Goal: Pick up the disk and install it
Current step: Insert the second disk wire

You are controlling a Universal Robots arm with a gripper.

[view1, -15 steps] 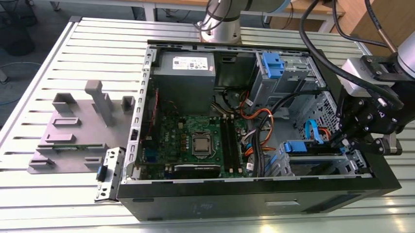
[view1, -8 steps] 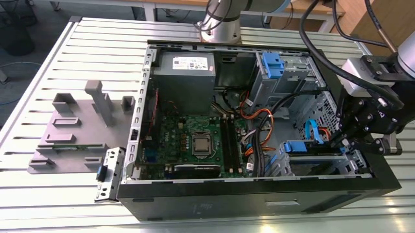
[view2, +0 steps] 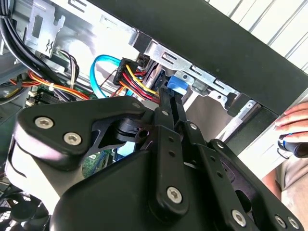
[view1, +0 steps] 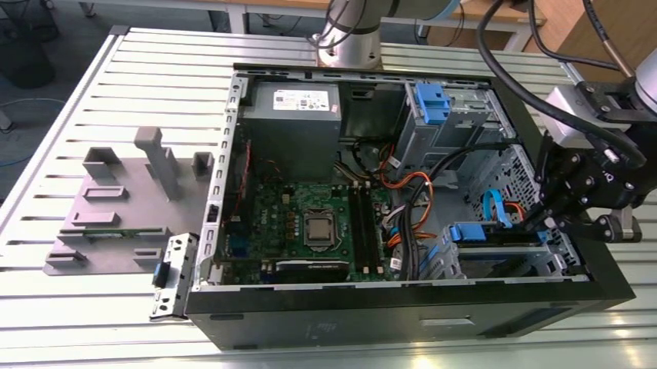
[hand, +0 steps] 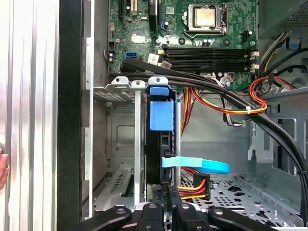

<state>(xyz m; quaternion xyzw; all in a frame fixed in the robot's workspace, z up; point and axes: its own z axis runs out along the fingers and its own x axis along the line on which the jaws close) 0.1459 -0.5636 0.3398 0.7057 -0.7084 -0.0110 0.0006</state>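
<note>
slatted table; person's hand in second wrist view

A worktable of pale ribbed metal slats filled most of the exterior view, its ridges catching bright glare along the near edge. On the exterior view's left lay a grey fixture plate with upright blocks standing on it. Beyond the table's far edge stood a light wooden desk, and a dark floor with a blue cable showed at the far left.
</note>
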